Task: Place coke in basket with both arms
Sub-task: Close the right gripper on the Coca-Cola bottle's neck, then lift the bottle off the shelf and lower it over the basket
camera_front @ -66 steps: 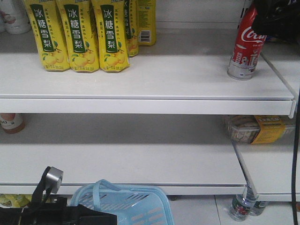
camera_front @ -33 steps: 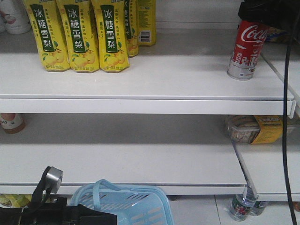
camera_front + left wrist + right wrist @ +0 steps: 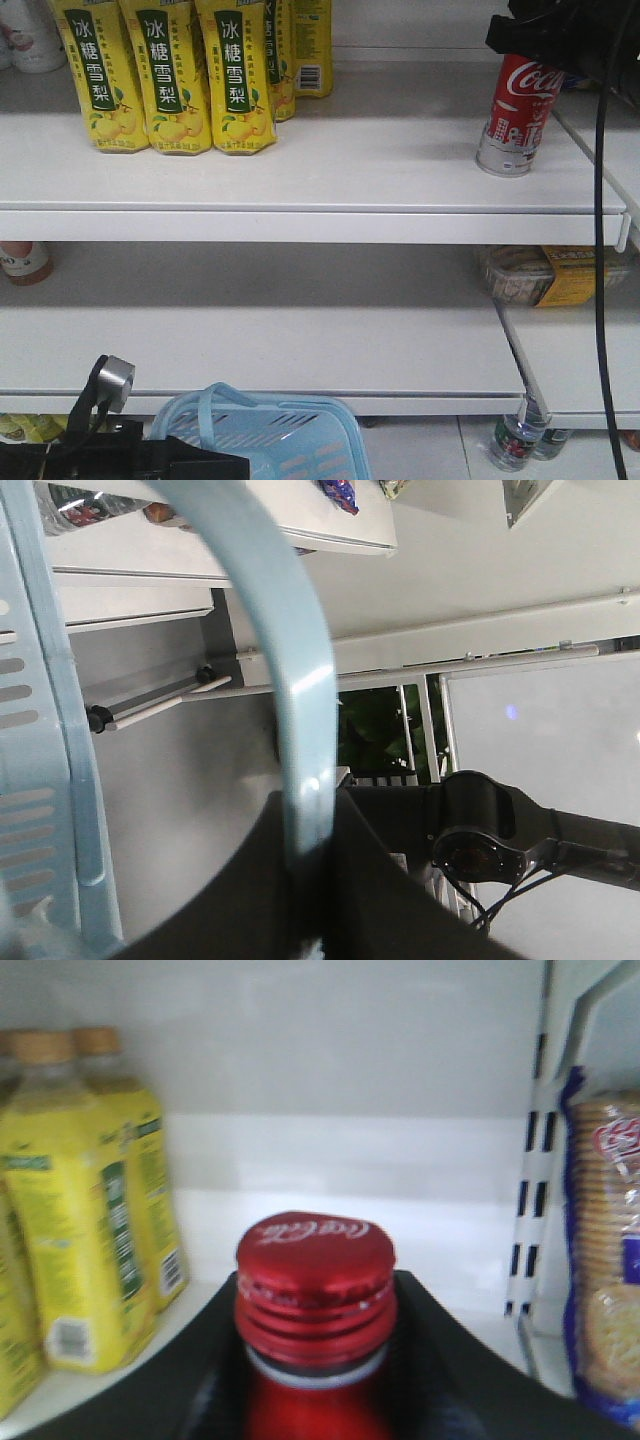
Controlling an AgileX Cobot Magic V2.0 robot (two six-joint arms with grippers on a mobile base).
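Exterior front-facing view has the coke (image 3: pixel 512 115) at the right end of the upper shelf (image 3: pixel 300 170), well apart from the yellow pear-drink bottles (image 3: pixel 160 75), leaning with its top toward the right and its grey base at the shelf surface. Its neck disappears into the right gripper (image 3: pixel 535 40), and the right wrist view shows black fingers pressed against both sides of the shoulder just under the red cap (image 3: pixel 315 1250), so the jaws read as clamped on it. Low in the front view sits the basket (image 3: pixel 300 440), and the left wrist view shows its hoop handle (image 3: pixel 290 680) running down into the left gripper (image 3: pixel 305 885), which looks closed around it. The container appears to be a lacquered metal bottle: stiff, smooth and probably slippery, with some weight if full, and thin enough in the wall to dent under a hard squeeze. The shoulder below the ridged cap seems the best place to hold, since the flare and ridges would stop it sliding down through the pads. Held that high, the heavy lower body could swing, so a slow carry toward the basket looks wise.
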